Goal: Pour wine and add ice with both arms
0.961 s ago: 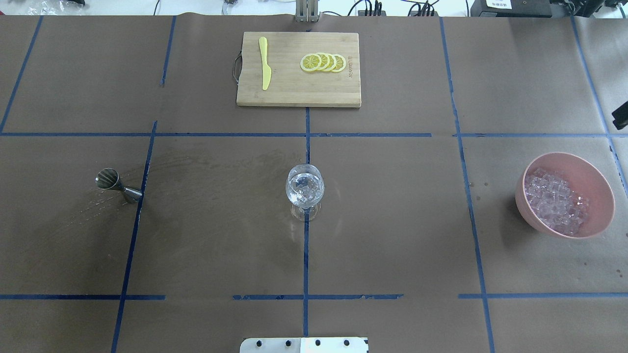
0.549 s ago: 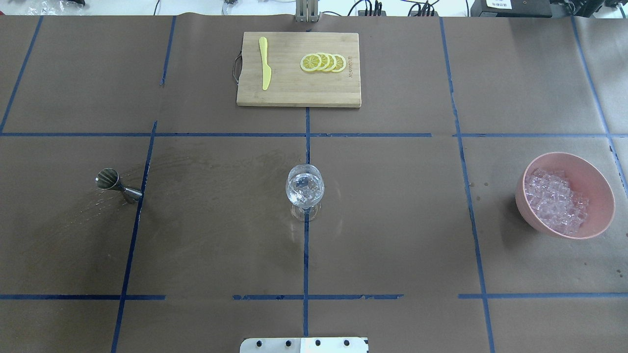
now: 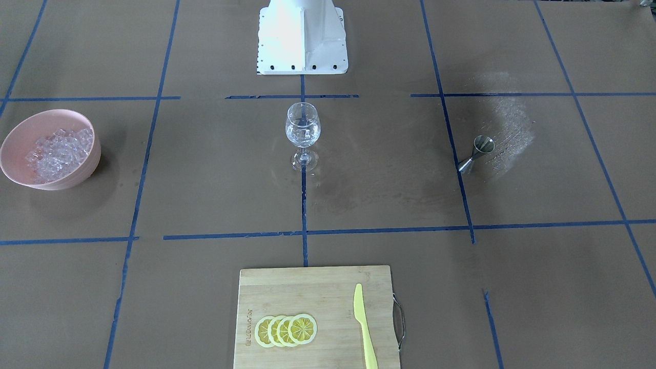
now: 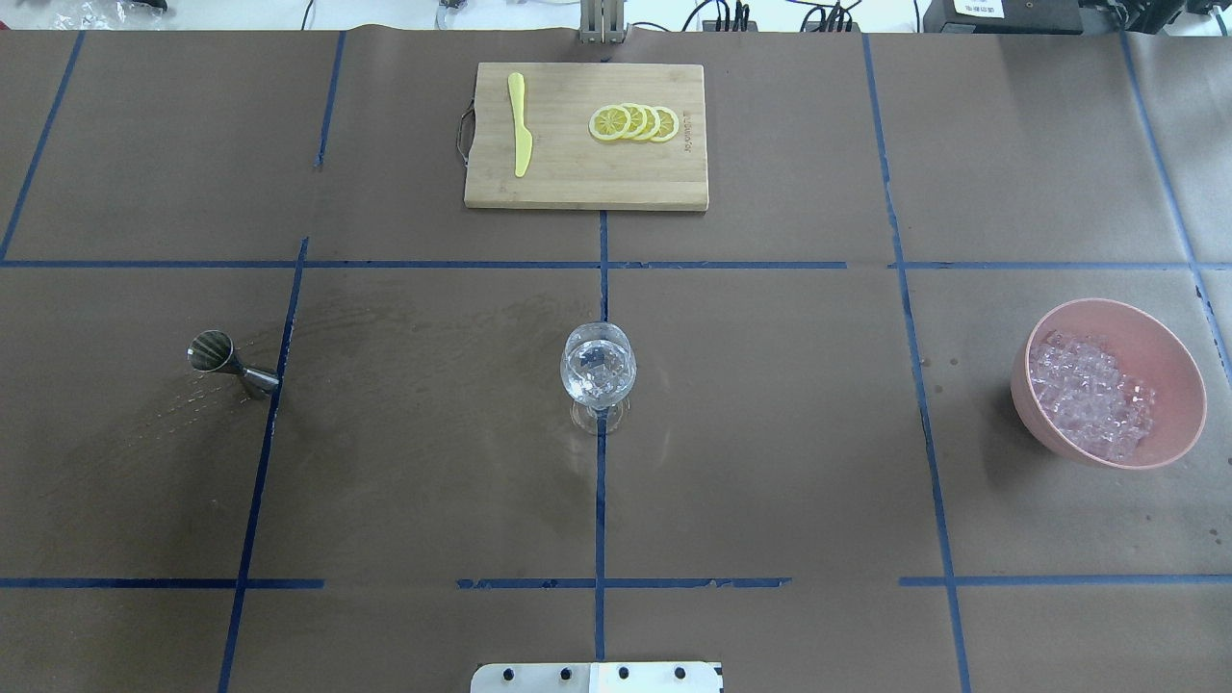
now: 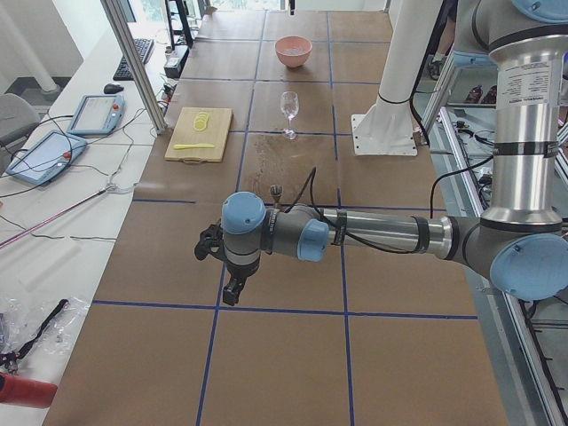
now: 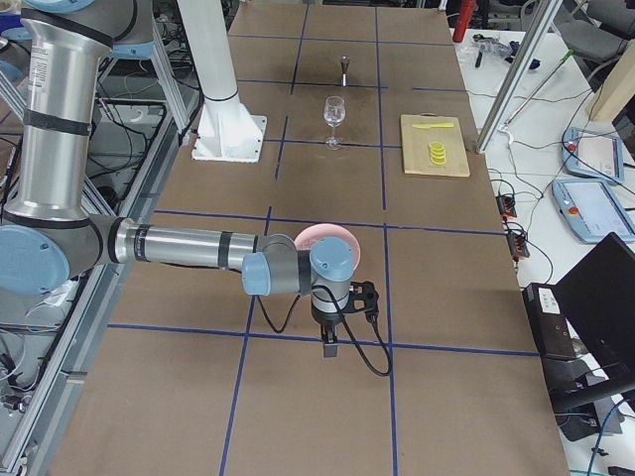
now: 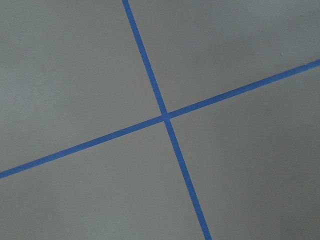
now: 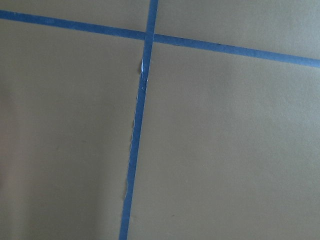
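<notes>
Front-facing: wine glass (image 3: 303,134) upright on the centre tape line, glassy cubes in its bowl. White pedestal (image 3: 301,38) is behind it. Pink bowl (image 3: 87,171) sits at the view's left edge and holds the ice (image 3: 55,151). Jigger (image 3: 475,154) is beside a tape line on the other side. Cutting board (image 3: 328,287) lies at the bottom edge, with lemon slices (image 3: 286,330) and a yellow knife (image 3: 365,328) on it.

Overhead: wide bare paper either side of the glass, out to the bowl and the jigger.

Exterior left: left arm (image 5: 382,232) is stretched low over the table. Left gripper (image 5: 231,293) points down over bare paper; cannot tell how far its jaws stand apart, nothing seen in them. Jigger is just beyond the jaws, glass well beyond, bowl farthest.

Exterior right: right arm (image 6: 179,245) reaches out likewise. Right gripper (image 6: 328,347) points down near a tape line, jaw opening not readable. Bowl of ice is just beyond the wrist and partly hidden by it; glass well beyond.

Wrist cameras: tape crossing (image 7: 165,117) below the left one. Frayed tape junction (image 8: 149,36) below the right one. Flat paper all round.
</notes>
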